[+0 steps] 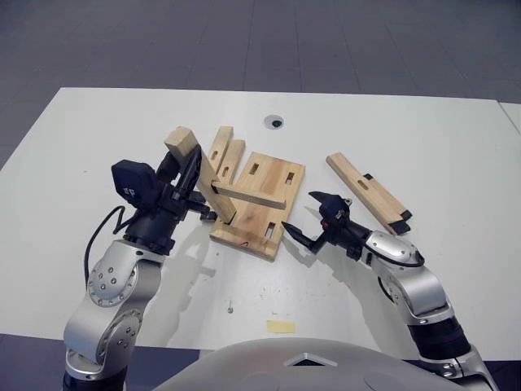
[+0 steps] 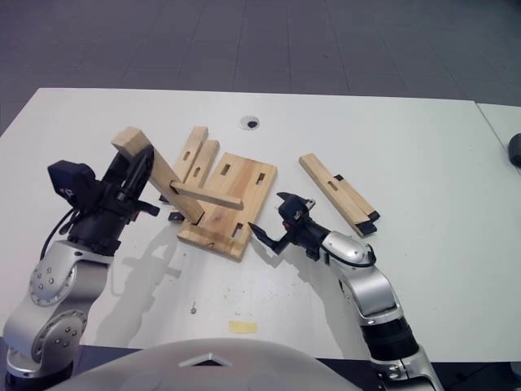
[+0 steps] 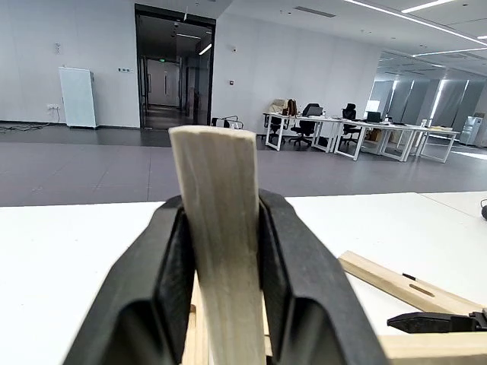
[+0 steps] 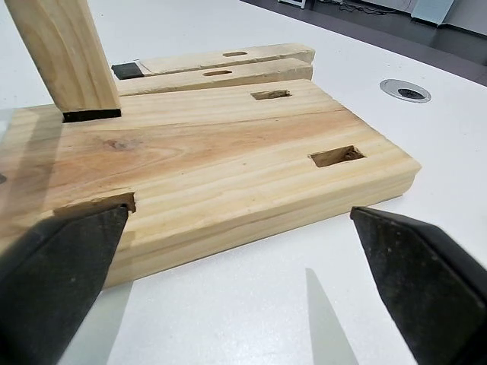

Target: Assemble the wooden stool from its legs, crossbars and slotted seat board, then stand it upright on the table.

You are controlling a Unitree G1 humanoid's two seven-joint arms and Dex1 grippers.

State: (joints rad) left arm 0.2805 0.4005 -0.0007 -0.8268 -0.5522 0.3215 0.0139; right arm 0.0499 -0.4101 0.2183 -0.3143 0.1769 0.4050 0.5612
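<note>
Gripping the leg (image 1: 213, 186) with my left claw (image 1: 189, 171), its foot in a slot (image 4: 91, 115) of the board (image 1: 252, 221) on the table (image 1: 407, 130), I should press straight down while my open right claw (image 1: 301, 213), just beside, hovers clear of the board

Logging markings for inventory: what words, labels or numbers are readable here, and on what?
White mark on the black left-wrist camera housing: too blurred to read.
Green sign above the far doorway: too small to read.
Pale wooden seat board: no print seen.

An open-plan office, with desks (image 3: 396, 138) and swivel chairs (image 3: 308, 131).
</note>
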